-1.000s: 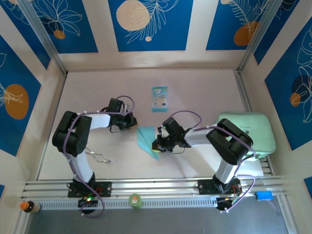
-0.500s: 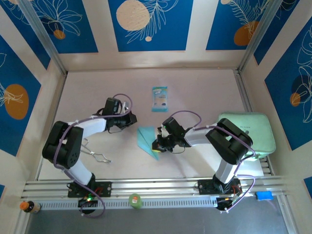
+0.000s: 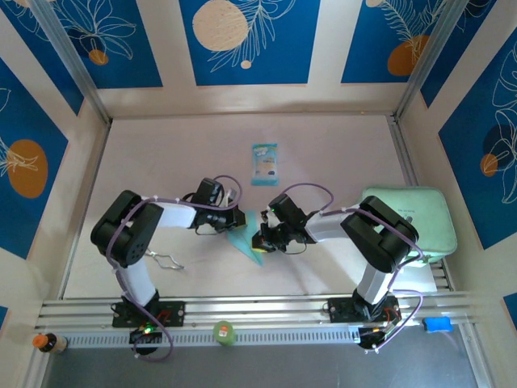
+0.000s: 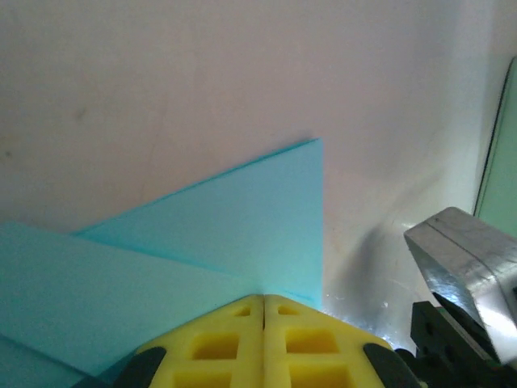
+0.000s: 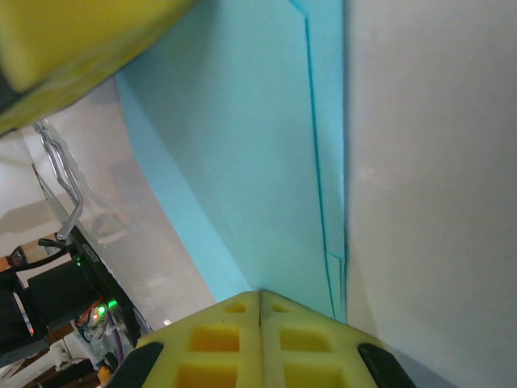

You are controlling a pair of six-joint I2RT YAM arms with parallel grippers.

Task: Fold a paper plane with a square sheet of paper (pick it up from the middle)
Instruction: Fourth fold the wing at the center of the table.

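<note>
- The light-blue paper sheet (image 3: 245, 233), already partly folded into a pointed shape, lies flat near the middle of the worktop (image 3: 161, 145), a little closer to the near edge than to the far one.
- The left claw (image 3: 238, 218) is fully closed with its jaws pressed together. It holds nothing, and its tip sits at the sheet's left side, over a folded flap.
- The right claw (image 3: 262, 239) is also fully closed and holds nothing. Its tip is at the sheet's right side, just beside a long fold line that runs along that edge.
- The step in hand looks like pressing a crease flat: one claw pins the sheet while the other runs along the fold.
- To do it well, the pinning claw should press straight down without dragging, since thin paper slides easily on the smooth worktop.
- The creasing claw should travel along the fold line from the wide end toward the point. Light, even pressure would help the layers lie flush and not buckle.
- The two tips are close together, so they should move one at a time to avoid a knock.
- The small printed packet (image 3: 264, 163) lies well apart, toward the far edge, and is not in the way.
</note>
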